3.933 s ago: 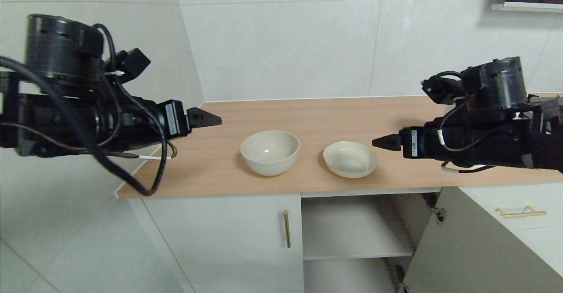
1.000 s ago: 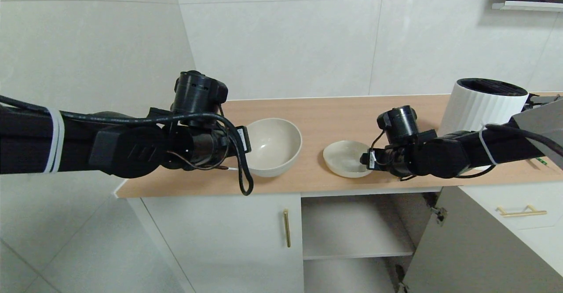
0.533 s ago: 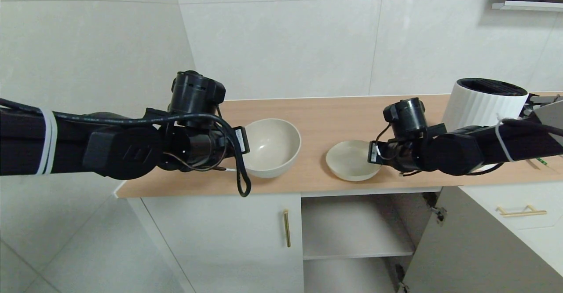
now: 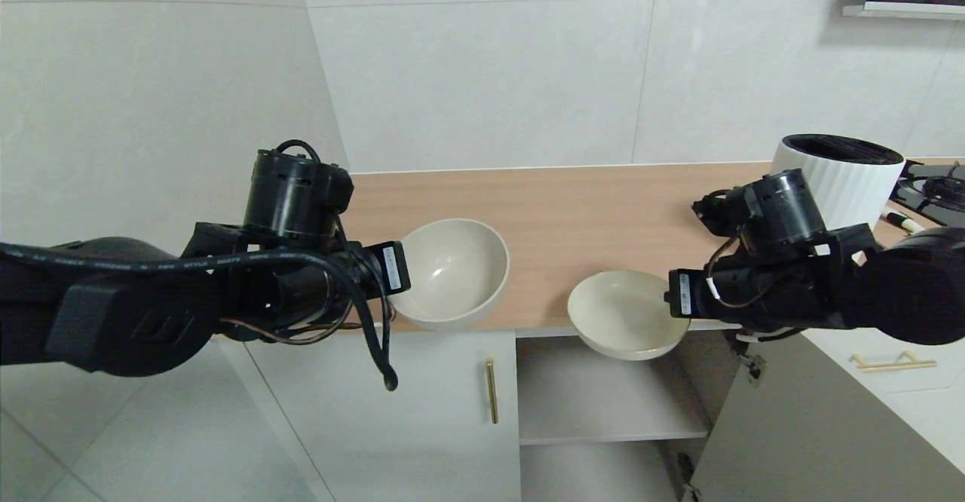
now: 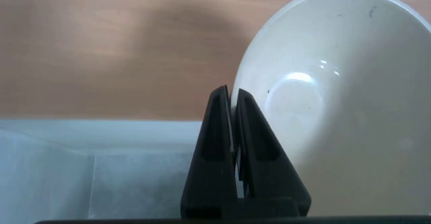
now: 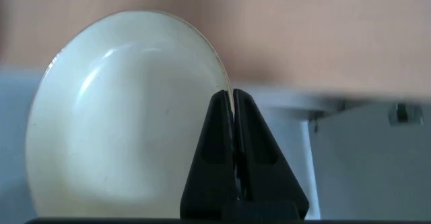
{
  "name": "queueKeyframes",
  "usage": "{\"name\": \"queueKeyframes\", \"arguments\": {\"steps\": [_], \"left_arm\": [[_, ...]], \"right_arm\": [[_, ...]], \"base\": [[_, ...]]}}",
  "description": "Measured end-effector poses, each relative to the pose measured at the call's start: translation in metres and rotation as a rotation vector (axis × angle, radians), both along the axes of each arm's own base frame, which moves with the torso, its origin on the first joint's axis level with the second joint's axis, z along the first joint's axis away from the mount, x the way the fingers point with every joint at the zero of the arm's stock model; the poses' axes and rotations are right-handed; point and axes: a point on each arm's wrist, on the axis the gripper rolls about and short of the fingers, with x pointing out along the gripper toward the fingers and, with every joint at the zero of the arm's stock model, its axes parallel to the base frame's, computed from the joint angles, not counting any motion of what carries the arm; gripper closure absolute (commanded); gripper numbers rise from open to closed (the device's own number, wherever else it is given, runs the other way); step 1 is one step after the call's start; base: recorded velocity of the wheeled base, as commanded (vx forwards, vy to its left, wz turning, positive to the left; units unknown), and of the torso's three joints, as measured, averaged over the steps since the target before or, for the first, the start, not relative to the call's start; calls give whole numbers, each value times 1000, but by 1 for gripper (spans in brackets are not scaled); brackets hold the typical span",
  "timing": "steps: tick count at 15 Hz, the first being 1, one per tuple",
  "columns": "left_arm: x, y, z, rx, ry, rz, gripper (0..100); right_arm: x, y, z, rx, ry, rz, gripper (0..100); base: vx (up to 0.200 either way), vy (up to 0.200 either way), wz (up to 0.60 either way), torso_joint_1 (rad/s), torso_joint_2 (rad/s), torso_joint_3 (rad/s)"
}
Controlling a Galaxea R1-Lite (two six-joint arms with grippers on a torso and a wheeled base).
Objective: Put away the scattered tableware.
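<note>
A deep cream bowl (image 4: 450,272) hangs tilted over the front edge of the wooden counter (image 4: 573,208), held by its left rim in my left gripper (image 4: 399,264), which is shut on it. The left wrist view has the two fingers pinching the bowl's rim (image 5: 233,109) with the bowl (image 5: 337,103) beside them. A shallow cream dish (image 4: 622,313) is lifted off the counter, in front of its edge and above the open cabinet (image 4: 603,389). My right gripper (image 4: 673,295) is shut on its right rim, seen close in the right wrist view (image 6: 232,106) with the dish (image 6: 128,116).
A white ribbed container (image 4: 840,170) stands on the counter at the right, with a stove (image 4: 931,185) beyond it. Below, the cabinet's right door (image 4: 784,427) hangs open, baring a shelf (image 4: 603,404). The left door with its gold handle (image 4: 491,390) is closed.
Both arms closed in and took the bowl and the dish by their rims. Since half a second ago both have lifted and drawn back toward me, past the counter's front edge.
</note>
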Motion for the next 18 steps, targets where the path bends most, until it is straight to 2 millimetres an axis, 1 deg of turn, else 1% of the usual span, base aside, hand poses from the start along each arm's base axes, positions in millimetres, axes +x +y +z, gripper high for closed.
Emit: {"name": "queueKeyframes", "arguments": {"steps": [2,3,4,6,8,12,18], "left_arm": [[-12,5,-4,-1,8,2,100],[-16,7,-3,-15,-1,1,100],[-22,10,-6,-30,2,-12,100],[-33,9,-13,-62,33,-90,100],[-36,5,-19,-54,61,-129,100],[-36,0,-28,-40,91,-146,100],[-35,-1,-32,-34,103,-148,100]], "right_arm": [[-19,-4,1,16,21,63,100],[-24,-6,2,17,19,72,100],[-29,-9,-3,6,34,82,100],[-35,-12,-7,-3,44,87,100],[-37,-13,-7,-4,46,86,100],[-37,-14,-7,-3,42,79,100],[-35,-14,-9,-10,42,73,100]], "base": [[0,0,0,0,0,0],[0,0,0,0,0,0],[0,0,0,0,0,0],[0,0,0,0,0,0],[0,0,0,0,0,0],[-200,0,0,7,4,2],[0,0,0,0,0,0]]}}
